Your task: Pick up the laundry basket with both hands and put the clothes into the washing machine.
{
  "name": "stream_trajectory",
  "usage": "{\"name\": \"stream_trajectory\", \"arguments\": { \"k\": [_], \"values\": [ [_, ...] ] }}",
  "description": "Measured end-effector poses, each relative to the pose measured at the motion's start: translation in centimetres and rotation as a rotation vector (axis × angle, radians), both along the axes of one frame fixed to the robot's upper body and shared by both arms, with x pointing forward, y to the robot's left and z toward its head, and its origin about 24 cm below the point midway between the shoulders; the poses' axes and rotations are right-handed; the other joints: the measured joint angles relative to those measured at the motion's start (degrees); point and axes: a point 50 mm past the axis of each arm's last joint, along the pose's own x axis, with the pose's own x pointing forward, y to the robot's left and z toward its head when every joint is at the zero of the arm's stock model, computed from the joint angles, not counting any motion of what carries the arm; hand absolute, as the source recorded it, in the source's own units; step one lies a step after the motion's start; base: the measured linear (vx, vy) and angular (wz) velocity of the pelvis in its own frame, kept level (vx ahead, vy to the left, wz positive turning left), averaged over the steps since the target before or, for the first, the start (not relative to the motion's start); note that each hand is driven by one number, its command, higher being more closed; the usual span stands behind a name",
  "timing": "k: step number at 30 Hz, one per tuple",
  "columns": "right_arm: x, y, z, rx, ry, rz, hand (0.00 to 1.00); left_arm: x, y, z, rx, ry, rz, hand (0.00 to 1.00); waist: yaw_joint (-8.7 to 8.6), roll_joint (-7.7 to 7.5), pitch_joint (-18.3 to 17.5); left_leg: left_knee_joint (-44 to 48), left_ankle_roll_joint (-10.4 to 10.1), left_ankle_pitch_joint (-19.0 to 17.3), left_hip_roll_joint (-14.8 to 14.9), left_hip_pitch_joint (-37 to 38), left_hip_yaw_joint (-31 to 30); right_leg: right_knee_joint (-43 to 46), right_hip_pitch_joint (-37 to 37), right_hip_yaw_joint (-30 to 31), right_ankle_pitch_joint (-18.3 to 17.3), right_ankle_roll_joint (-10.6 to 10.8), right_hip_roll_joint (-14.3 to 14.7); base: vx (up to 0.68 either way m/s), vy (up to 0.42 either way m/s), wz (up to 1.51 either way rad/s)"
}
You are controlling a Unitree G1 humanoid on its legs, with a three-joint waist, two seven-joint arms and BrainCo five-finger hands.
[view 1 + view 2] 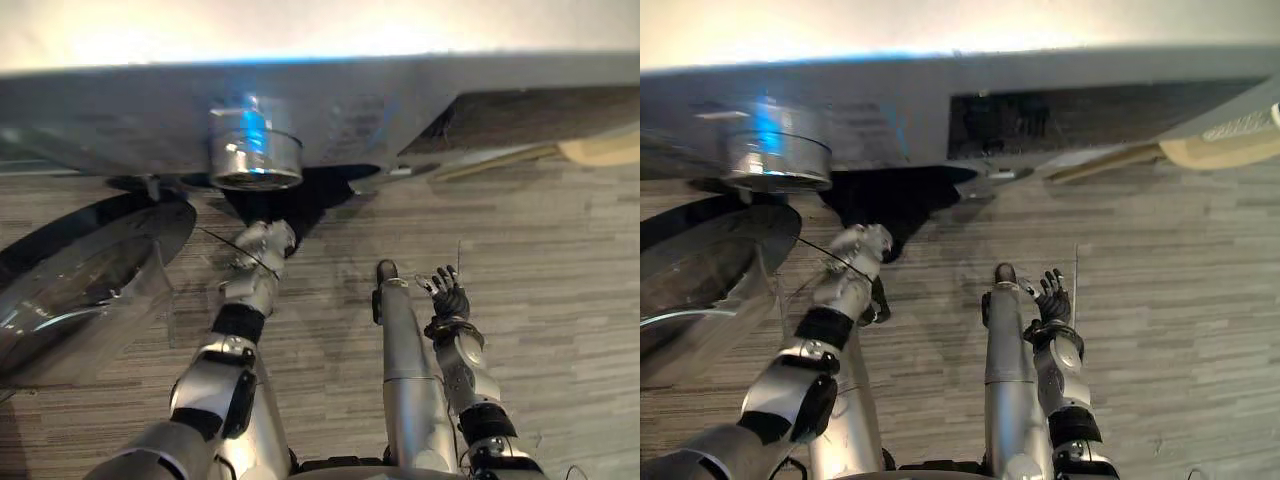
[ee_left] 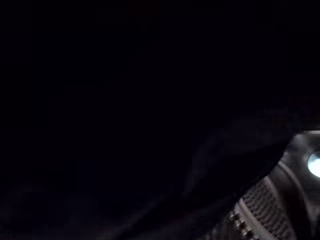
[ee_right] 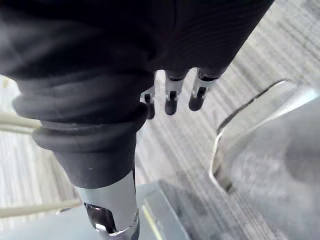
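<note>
While left hand (image 1: 262,245) reaches dark cloth (image 1: 300,195) (grip unclear), right hand (image 1: 448,298) hangs spread, empty.

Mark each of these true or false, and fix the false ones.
1. The washing machine's round door stands open on the robot's left. True.
2. The right hand grips a basket handle. False: the right hand is open above the floor, with its fingers spread, and holds nothing.
3. The left hand reaches to the dark opening under the control panel. True.
4. The knob on the panel glows red. False: the silver knob shows a blue light.
</note>
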Motion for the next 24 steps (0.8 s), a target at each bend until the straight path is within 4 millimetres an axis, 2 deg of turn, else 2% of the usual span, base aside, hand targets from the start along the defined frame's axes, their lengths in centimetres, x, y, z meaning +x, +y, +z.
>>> {"name": "stream_trajectory", "arguments": {
  "k": [1,2,3,4,6,9,11,12,13,14,16,17,18,19,21,24],
  "values": [
    [-0.6,-0.2,-0.3,0.009,0.002,-0.022,0.0,0.5,0.8,2.5,-0.014,-0.063,0.019,1.0,-0.21,-0.03,0.0,0.2,0.1,-0.1,0.3,-2.0,-0.3,0.0,-1.9,0.0,0.0,0.0,0.4,-0.09,-0.001,-0.21],
    [-1.0,-0.3,-0.6,0.015,0.009,-0.034,0.0,0.7,1.3,3.8,-0.015,-0.096,0.028,1.0,-0.2,-0.03,0.0,0.4,0.1,-0.1,0.7,-3.1,-0.3,0.0,-2.8,-0.1,0.1,-0.1,0.7,-0.07,0.014,-0.18],
    [-1.6,-0.4,-1.2,0.031,0.029,-0.052,0.0,1.0,1.8,6.4,-0.011,-0.162,0.043,1.0,-0.27,-0.04,0.0,1.1,0.1,0.0,1.0,-5.1,-0.9,0.2,-4.5,-0.4,0.3,-0.1,0.9,-0.04,0.023,-0.13],
    [-2.1,-0.4,-1.6,0.048,0.043,-0.069,0.0,1.1,2.1,8.3,-0.009,-0.207,0.048,1.0,-0.48,-0.04,0.0,1.6,0.0,0.0,1.1,-6.5,-1.3,0.4,-5.6,-0.7,0.6,-0.4,0.9,-0.04,0.045,-0.13],
    [-2.8,-0.7,-2.6,0.094,0.076,-0.116,0.0,1.3,2.0,13.6,-0.021,-0.32,0.047,1.0,-0.71,-0.41,-0.1,3.5,0.7,0.1,1.8,-9.9,-2.2,1.0,-7.9,-1.1,1.0,0.1,1.6,-0.02,0.055,-0.16],
    [-3.0,-0.3,-3.4,0.125,0.099,-0.13,0.0,0.6,2.0,18.5,0.001,-0.426,0.063,1.0,-1.74,-1.18,-0.7,5.2,1.3,-0.4,2.1,-10.9,-2.4,2.1,-8.6,-1.3,1.0,0.1,1.7,-0.01,0.066,-0.1],
    [-3.2,-0.2,-3.5,0.142,0.095,-0.14,0.0,-1.4,0.9,24.6,0.069,-0.59,0.06,1.0,-2.01,-1.58,-1.0,5.4,1.3,-1.0,2.3,-11.5,-2.3,1.9,-9.1,-1.3,1.0,0.1,1.7,-0.03,0.055,-0.06],
    [-3.3,-0.3,-3.7,0.152,0.098,-0.149,0.0,-2.1,0.5,25.9,0.09,-0.634,0.062,1.0,-2.0,-1.57,-1.2,5.4,1.3,-1.0,2.3,-11.5,-2.4,1.9,-9.1,-1.3,0.9,0.1,1.7,-0.04,0.045,-0.02],
    [-3.4,-0.2,-4.0,0.162,0.108,-0.146,0.0,-3.6,0.2,27.6,0.146,-0.744,0.104,1.0,-2.12,-1.73,-1.7,5.5,1.4,-1.1,2.2,-12.3,-2.5,2.1,-9.8,-1.3,0.9,0.0,1.7,-0.04,0.048,-0.01],
    [-3.6,0.0,-4.2,0.171,0.114,-0.143,0.0,-4.2,0.0,27.9,0.203,-0.783,0.149,1.0,-2.45,-2.08,-2.4,5.7,1.4,-1.1,2.2,-12.7,-2.5,2.6,-10.5,-1.3,0.8,-0.1,1.6,-0.03,0.037,0.03],
    [-3.9,-0.1,-4.4,0.172,0.121,-0.144,0.0,-4.3,-0.5,27.8,0.352,-0.763,0.244,1.0,-2.49,-2.1,-2.4,5.9,1.4,-1.1,1.9,-12.7,-2.5,3.2,-10.7,-1.3,0.6,0.0,1.6,-0.01,0.022,0.06],
    [-4.1,-0.2,-4.5,0.171,0.119,-0.138,0.0,-4.3,-1.1,27.6,0.495,-0.746,0.326,1.0,-2.4,-2.09,-2.4,6.2,1.4,-1.1,1.9,-12.7,-2.5,3.8,-10.8,-1.3,0.4,0.0,1.5,-0.01,0.021,0.08],
    [-4.2,-0.2,-4.5,0.174,0.116,-0.135,0.0,-4.2,-1.7,27.5,0.667,-0.736,0.403,0.0,-2.38,-2.09,-2.4,6.5,1.4,-1.1,1.8,-12.7,-2.5,4.3,-10.8,-1.3,0.1,0.0,1.5,-0.01,0.019,0.07],
    [-4.2,-0.2,-4.5,0.177,0.113,-0.135,0.0,-4.2,-2.0,27.4,0.746,-0.736,0.438,0.0,-2.31,-2.09,-2.4,6.6,1.4,-1.1,1.8,-12.7,-2.5,4.5,-10.9,-1.3,0.0,0.0,1.5,-0.01,0.019,0.05],
    [-4.2,-0.2,-4.5,0.188,0.1,-0.118,0.0,-4.0,-3.3,26.8,1.041,-0.725,0.527,0.0,-2.16,-2.09,-2.4,6.8,1.4,-1.1,1.9,-12.7,-2.5,4.8,-10.9,-1.3,0.0,0.0,1.5,0.0,0.0,0.0],
    [-4.2,-0.2,-4.5,0.189,0.094,-0.102,0.0,-3.6,-4.4,26.3,1.308,-0.697,0.564,0.0,-2.06,-2.09,-2.4,7.0,1.4,-1.1,1.9,-12.7,-2.4,5.2,-11.2,-1.1,0.0,0.0,1.5,0.0,0.0,0.0]
  ]
}}
